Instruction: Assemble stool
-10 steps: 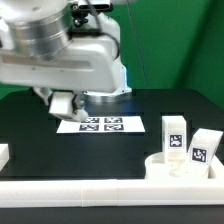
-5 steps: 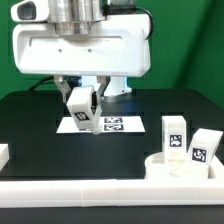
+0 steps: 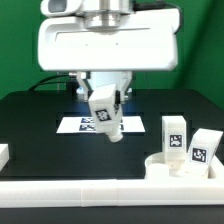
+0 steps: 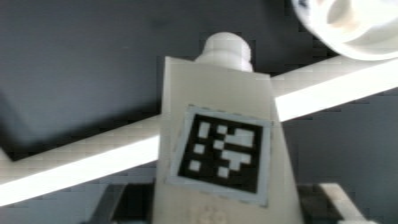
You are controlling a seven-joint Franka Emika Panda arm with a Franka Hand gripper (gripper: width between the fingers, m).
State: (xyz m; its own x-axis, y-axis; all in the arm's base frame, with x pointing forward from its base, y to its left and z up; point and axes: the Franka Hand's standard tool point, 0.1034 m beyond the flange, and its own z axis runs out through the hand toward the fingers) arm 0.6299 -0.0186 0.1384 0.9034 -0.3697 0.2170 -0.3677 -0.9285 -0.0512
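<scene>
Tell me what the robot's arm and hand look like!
The hand has a big, wide, white body shaped like a box with rounded corners. Above it is a shiny, silver-grey round wrist, like a metal can. I can't see any writing or stickers on the white part.

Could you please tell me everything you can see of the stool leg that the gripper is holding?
The leg is a chunky white rectangular block, plastic by its look. It has black-and-white square marker tags on at least two flat faces and a short rounded peg at its free end. The gripper clamps its upper part from two sides, and nothing else touches it. It hangs tilted above the black table, peg end downward, near the marker board.
</scene>
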